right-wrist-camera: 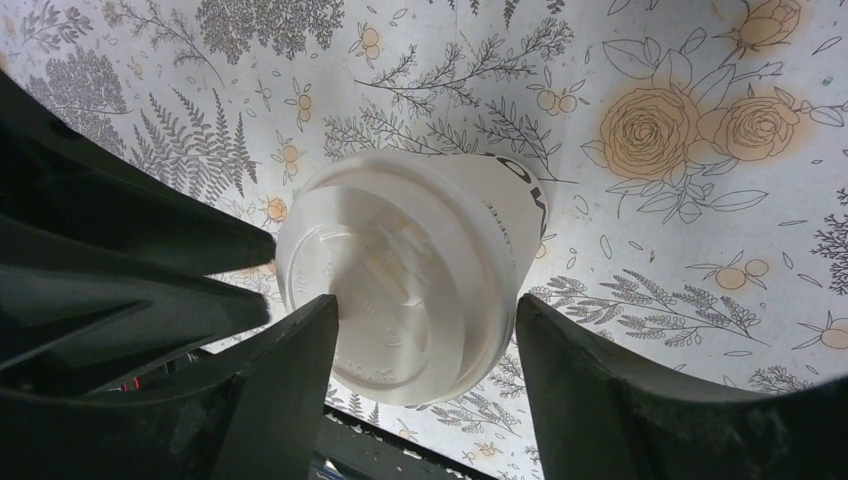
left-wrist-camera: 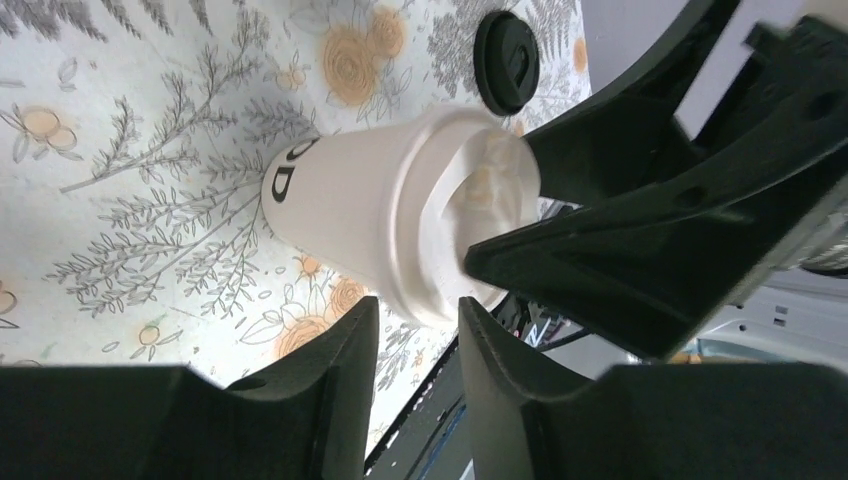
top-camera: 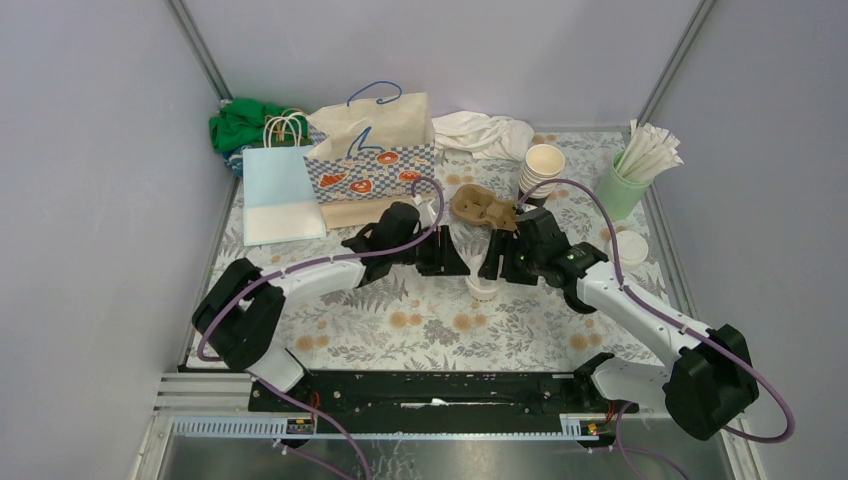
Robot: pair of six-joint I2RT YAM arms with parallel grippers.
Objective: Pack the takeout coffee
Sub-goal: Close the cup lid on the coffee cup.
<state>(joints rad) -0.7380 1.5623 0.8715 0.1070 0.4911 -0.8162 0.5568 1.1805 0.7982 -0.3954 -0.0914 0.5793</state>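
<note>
A cream paper cup [top-camera: 483, 289] with dark lettering and a white plastic lid stands on the flowered cloth between my two grippers. In the left wrist view the cup [left-wrist-camera: 340, 205] is just ahead of my left gripper [left-wrist-camera: 418, 305]. Its jaws stand a narrow gap apart, their tips at the lid's rim and not gripping it. In the right wrist view my right gripper [right-wrist-camera: 425, 300] is open over the lid [right-wrist-camera: 400, 275]. One finger lies across the lid and the other is beside the cup's wall. In the top view the left gripper [top-camera: 458, 262] and right gripper [top-camera: 497, 265] meet above the cup.
A brown pulp cup carrier [top-camera: 484, 207] lies behind the grippers. A stack of cream cups [top-camera: 542, 168], a mint-green tumbler of straws [top-camera: 628, 180] and white lids [top-camera: 632, 247] stand at the right. Patterned [top-camera: 372, 160] and blue [top-camera: 280, 192] paper bags stand at the back left. A black lid [left-wrist-camera: 506, 60] lies near the cup.
</note>
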